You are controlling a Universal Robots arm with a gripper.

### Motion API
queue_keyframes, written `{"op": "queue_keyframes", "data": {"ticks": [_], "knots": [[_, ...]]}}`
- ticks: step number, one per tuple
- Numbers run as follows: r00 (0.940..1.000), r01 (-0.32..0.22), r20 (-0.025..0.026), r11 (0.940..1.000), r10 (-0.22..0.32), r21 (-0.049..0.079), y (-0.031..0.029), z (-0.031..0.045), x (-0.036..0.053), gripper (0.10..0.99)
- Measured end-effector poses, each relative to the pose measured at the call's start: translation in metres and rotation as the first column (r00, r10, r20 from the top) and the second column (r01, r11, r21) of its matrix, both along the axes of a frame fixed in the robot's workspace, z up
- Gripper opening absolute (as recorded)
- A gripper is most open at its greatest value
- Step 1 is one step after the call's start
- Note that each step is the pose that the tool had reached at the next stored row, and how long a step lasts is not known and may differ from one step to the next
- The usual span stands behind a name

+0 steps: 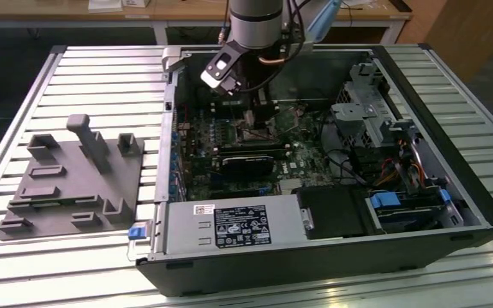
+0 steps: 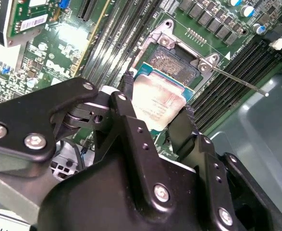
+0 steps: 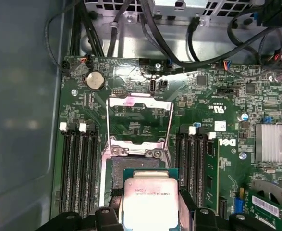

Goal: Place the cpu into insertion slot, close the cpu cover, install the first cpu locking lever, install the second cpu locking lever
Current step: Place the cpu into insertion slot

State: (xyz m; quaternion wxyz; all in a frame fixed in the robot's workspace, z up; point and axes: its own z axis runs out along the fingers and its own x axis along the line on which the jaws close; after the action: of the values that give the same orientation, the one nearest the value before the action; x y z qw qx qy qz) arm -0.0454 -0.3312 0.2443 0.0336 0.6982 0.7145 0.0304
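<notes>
In both wrist views my gripper is shut on the cpu, a pale silvery square chip on a green base, its black fingers pressing two opposite edges. The chip hangs tilted just over one edge of the insertion slot, whose dark centre lies uncovered. The cpu cover, a thin silver frame, stands swung up behind the slot. A thin locking lever sticks out past the slot's corner. In the exterior view the gripper hovers low above the slot inside the open computer case.
Long black memory slots flank the socket on both sides. A black card, a power supply and a drive cage crowd the case. Cables run beyond the board. A grey fixture sits at the exterior view's left.
</notes>
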Motion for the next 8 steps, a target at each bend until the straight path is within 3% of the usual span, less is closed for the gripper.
{"op": "queue_keyframes", "data": {"ticks": [8], "knots": [[0.9997, 0.024, -0.0002, 0.9997, -0.024, 0.0, 0.0022, -0.004, 0.0, 0.541]]}}
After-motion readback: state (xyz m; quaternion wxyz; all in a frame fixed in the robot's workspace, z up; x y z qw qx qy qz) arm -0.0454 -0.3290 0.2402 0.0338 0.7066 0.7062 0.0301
